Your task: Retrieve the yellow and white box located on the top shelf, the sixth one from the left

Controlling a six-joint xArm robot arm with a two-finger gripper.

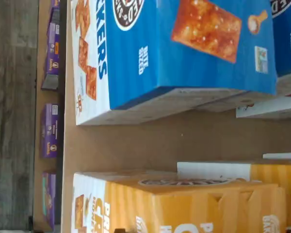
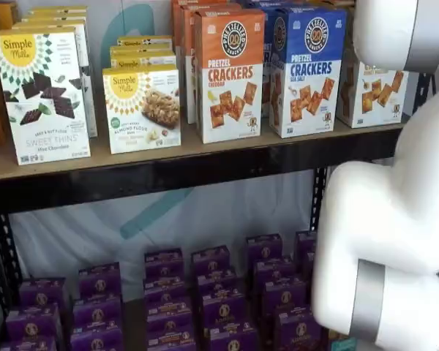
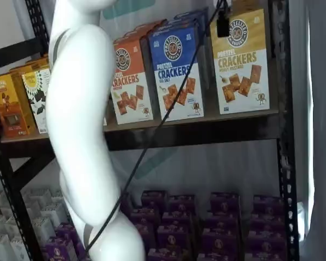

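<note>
Up top, several yellow and white boxes point(image 3: 240, 60), several blue boxes point(image 3: 177, 69)

- Wrist view: soft focus overall, turned on its side; print on blue-topped box point(image 1: 184, 43) smeared, yellow and white box point(image 1: 184, 204) slightly blurred.
- Both shelf views: even, diffuse light, fairly bright; no hard glare.
- Shadow under top shelf point(image 2: 168, 172), purple boxes point(image 2: 205, 292) dimmer.
- Arm point(image 3: 81, 125) near lens, overexposed, w/ soft edges.
- Right edge, daylight strip point(image 3: 320, 109) washed out.

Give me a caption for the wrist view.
Looking down between the blue crackers box and the yellow and white box.
</note>
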